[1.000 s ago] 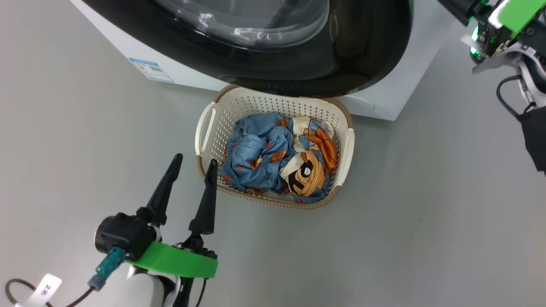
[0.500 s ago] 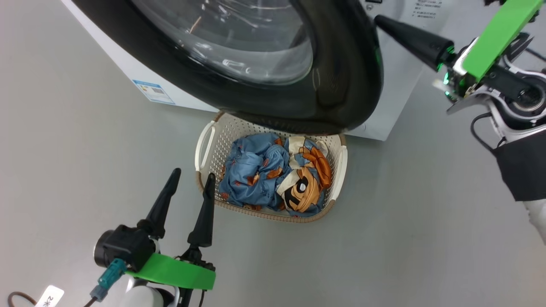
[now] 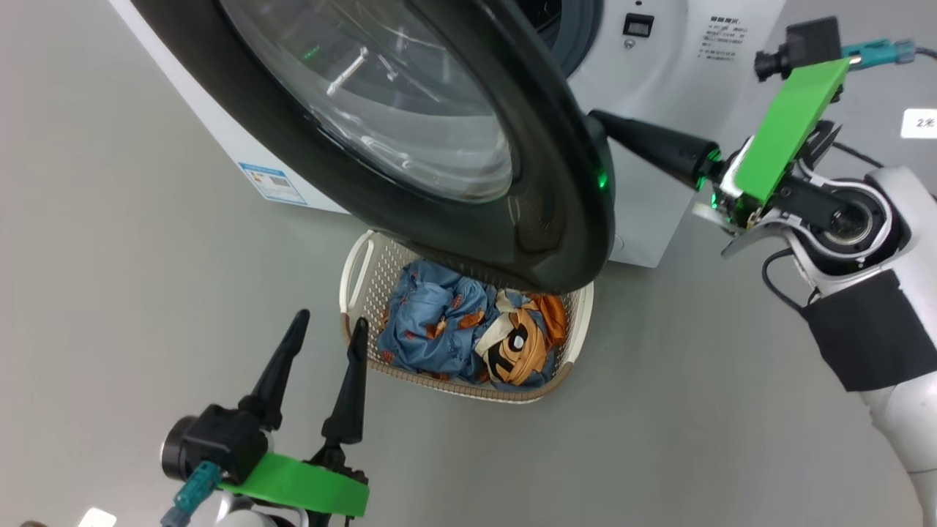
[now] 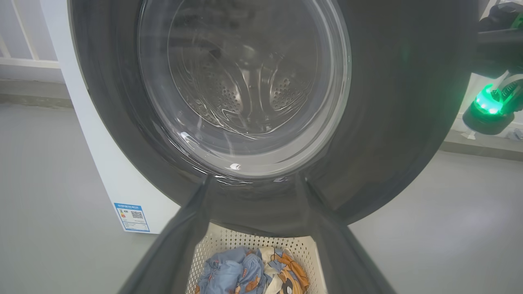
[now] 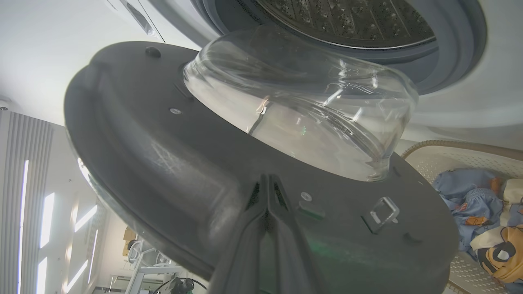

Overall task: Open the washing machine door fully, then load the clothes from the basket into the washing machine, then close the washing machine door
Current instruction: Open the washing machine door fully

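R hand (image 3: 611, 126) behind part-open door (image 3: 564, 190)

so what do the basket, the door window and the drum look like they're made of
basket: cream moulded plastic, matte, with punched holes. Its brown rim looks woven but is probably plastic too.
door window: apparently clear glass, thick and bulging, with sharp reflections.
drum: bare metal, likely stainless steel, shiny grey and perforated.

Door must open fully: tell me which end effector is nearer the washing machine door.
Right. The right end effector, shut, has tips at the washing machine door's inner face; the left end effector, open, sits lower beside the basket.
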Available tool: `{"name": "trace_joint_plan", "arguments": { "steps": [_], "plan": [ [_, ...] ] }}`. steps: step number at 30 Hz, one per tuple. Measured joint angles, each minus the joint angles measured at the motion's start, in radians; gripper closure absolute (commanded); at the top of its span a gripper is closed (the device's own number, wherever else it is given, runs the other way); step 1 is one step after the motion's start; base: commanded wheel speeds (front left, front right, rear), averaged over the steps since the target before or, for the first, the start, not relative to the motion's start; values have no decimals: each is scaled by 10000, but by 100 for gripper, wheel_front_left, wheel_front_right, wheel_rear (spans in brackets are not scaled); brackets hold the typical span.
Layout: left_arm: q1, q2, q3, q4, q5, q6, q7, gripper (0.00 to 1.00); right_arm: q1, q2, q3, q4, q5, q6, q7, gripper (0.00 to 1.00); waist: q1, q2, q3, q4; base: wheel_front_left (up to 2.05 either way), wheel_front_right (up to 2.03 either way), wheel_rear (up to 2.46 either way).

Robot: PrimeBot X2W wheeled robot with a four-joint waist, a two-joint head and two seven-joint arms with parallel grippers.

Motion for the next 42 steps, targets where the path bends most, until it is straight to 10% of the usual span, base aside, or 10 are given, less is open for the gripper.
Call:
{"name": "trace_joint_plan", "arguments": {
  "steps": [42],
  "plan": [
    [1114, 15, 640, 173, 476, -161, 0, 0, 2366, 1517, 1191, -876, 2, 0, 1039, 100, 0, 0, -1606, 533, 0, 0, 0]
  ]
}}
